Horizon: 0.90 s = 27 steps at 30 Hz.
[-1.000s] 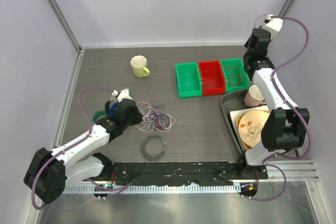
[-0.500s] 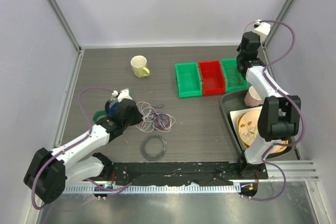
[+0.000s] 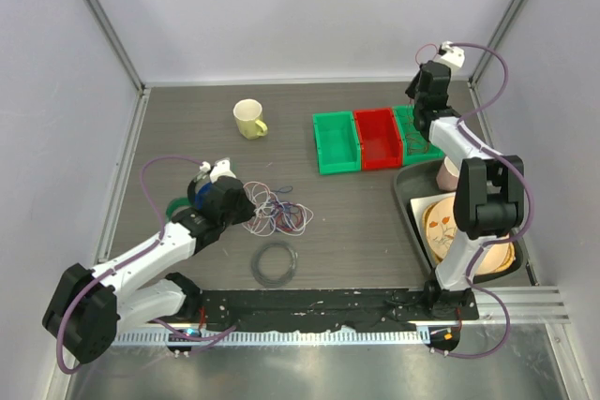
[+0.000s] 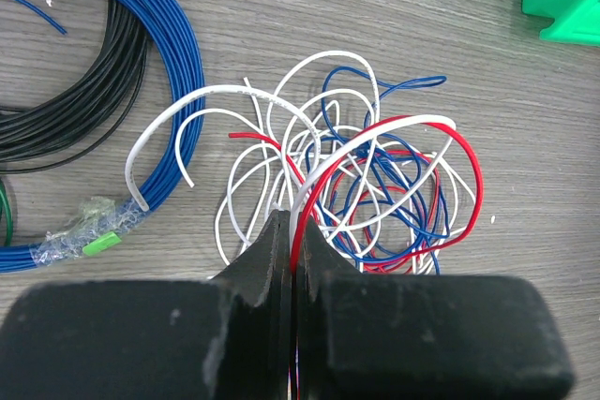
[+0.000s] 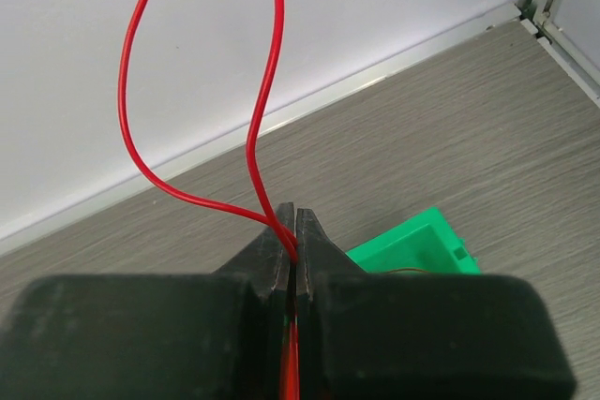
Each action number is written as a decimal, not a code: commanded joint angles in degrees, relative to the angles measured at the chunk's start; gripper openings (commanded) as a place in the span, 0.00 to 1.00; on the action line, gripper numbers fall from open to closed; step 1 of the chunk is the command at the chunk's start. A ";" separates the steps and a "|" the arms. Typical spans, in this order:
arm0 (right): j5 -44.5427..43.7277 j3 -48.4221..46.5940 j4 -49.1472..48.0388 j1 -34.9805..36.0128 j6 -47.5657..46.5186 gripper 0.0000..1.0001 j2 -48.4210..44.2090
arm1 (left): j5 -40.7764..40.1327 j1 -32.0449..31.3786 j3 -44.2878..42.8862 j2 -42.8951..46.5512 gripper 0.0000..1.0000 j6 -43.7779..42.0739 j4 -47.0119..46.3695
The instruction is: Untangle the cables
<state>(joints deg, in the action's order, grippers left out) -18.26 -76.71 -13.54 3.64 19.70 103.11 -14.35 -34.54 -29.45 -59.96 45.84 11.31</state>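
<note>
Red cable (image 5: 122,81) pinched in right gripper (image 5: 293,231) jaws appears in the top external view too.

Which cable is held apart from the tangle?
The single red cable pinched in the right gripper, looping upward; the other cables lie tangled on the table.

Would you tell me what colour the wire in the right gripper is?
Red wire, clearest in the right wrist view.

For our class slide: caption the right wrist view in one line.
Right gripper pinches a looped red wire above a green bin.
</note>
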 commanded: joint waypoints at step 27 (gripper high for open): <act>-8.98 3.06 7.82 -0.83 16.67 0.01 10.53 | 1.78 -0.17 0.18 -0.59 0.00 0.03 -3.31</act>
<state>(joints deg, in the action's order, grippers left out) -24.49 -72.20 -7.84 2.87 32.38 111.96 -13.34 -34.54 -29.43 -60.31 45.87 10.94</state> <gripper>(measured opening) 0.050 0.029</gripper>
